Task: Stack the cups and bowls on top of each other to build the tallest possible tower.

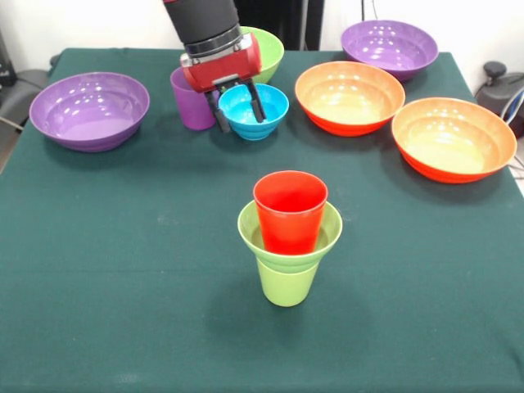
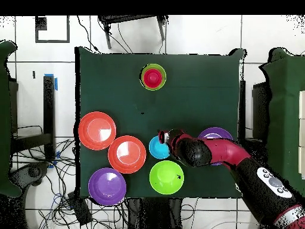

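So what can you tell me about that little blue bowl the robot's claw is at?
The small blue bowl is round, glossy plastic, upright and empty, on the green table at the robot's side. The gripper is open, one finger outside its rim, one inside. The purple cup stands just beside it, the lime-green bowl behind.
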You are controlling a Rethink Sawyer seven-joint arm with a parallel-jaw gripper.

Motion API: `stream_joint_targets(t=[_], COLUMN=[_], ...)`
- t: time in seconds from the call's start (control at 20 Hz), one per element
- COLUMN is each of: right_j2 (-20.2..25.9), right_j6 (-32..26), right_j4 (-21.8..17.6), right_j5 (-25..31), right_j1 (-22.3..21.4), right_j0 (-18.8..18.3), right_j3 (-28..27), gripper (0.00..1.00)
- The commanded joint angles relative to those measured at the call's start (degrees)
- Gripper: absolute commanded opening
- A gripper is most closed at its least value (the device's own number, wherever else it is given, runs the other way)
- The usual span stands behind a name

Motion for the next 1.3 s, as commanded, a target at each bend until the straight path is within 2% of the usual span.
stream_joint_targets(t=[0.05, 0.3, 1.0, 1.1, 1.3], right_j2=[2.2, 3.2, 4.9, 4.6, 3.5], right_j6=[-15.2, -17.1, -16.6, -15.2, -10.4], right_j4=[-6.0, -7.2, -10.8, -11.5, -13.0], right_j5=[8.2, 9.7, 10.5, 9.6, 7.1], right_j1=[2.2, 2.8, 4.7, 4.5, 4.1], right_j0=[-1.2, -3.9, -6.8, -6.4, -3.0], right_j3=[-1.4, -1.0, 0.2, 0.7, 0.5], gripper=[1.00, 1.00, 1.00, 1.00, 1.00])
